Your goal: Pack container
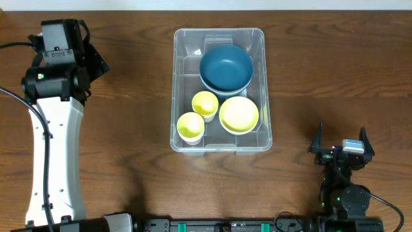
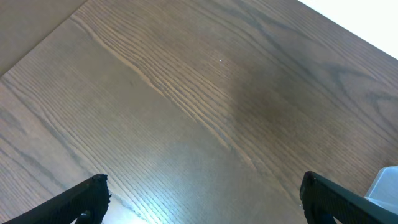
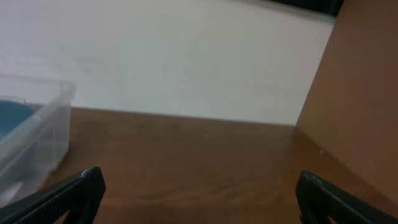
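The clear plastic container [image 1: 219, 31] stands in the middle of the wooden table. Inside it are a dark blue bowl [image 1: 226, 67], a wide yellow bowl [image 1: 239, 114] and two small yellow cups [image 1: 205, 103] [image 1: 190, 126]. My left gripper [image 1: 95, 57] hangs at the far left, well away from the container, open with nothing in it [image 2: 204, 183]; a corner of the container [image 2: 385, 183] shows at its right edge. My right gripper [image 1: 340, 138] stands near the front right, open and empty [image 3: 199, 177]. The container's wall [image 3: 37, 137] and the blue bowl [image 3: 12, 115] lie to its left.
Bare wooden table [image 1: 335, 71] lies on both sides of the container. A white wall [image 3: 186, 56] and a brown panel [image 3: 354, 106] stand beyond the table in the right wrist view. The left arm's white link [image 1: 55, 154] runs down the left side.
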Motion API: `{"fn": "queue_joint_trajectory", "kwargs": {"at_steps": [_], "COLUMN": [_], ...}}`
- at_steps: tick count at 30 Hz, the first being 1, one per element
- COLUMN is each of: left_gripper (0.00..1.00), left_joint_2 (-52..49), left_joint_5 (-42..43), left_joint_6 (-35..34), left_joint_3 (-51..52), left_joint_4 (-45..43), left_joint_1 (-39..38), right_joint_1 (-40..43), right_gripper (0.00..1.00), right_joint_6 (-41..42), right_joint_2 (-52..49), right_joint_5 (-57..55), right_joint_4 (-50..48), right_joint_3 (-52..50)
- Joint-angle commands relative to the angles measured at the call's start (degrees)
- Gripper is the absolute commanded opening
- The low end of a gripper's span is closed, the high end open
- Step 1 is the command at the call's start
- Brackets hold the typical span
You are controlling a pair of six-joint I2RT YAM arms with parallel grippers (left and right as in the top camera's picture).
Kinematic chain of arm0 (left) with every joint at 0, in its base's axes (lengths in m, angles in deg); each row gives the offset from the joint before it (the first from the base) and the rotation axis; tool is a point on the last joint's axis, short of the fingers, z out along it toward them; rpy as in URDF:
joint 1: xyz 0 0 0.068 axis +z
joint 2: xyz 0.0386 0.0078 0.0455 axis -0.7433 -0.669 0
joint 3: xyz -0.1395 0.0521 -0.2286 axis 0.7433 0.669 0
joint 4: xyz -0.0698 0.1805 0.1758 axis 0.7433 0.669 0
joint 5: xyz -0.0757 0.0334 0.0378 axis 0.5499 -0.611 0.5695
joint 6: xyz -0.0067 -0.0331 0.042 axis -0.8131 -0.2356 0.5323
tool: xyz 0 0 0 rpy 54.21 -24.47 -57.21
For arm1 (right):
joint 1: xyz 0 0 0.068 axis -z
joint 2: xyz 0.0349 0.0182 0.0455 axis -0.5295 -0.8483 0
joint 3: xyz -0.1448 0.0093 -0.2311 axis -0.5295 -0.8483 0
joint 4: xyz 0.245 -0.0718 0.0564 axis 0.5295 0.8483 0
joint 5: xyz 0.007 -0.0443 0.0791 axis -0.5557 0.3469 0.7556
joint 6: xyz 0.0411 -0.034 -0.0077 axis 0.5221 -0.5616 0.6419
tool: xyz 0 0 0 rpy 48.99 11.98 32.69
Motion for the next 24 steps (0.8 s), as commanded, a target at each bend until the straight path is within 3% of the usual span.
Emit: {"fn": "queue_joint_trajectory", "kwargs": {"at_steps": [1,24], "left_gripper": [0.98,0.98], "left_joint_2": [0.1,0.1], "left_joint_5": [-1.2,-1.1], "left_joint_6": [-0.3,-0.6], "left_joint_3": [-1.0,-1.0], "left_joint_4": [0.2,-1.2], "left_joint_1": [0.2,0.2], "right_joint_1": [2.5,2.8], "right_gripper": [0.99,0.99], "right_joint_6": [2.7,2.7], "right_joint_2": [0.1,0.0], "right_joint_5": [5.3,4.0], "right_joint_4": [1.3,7.3], "right_joint_3": [-0.1,-0.1]}}
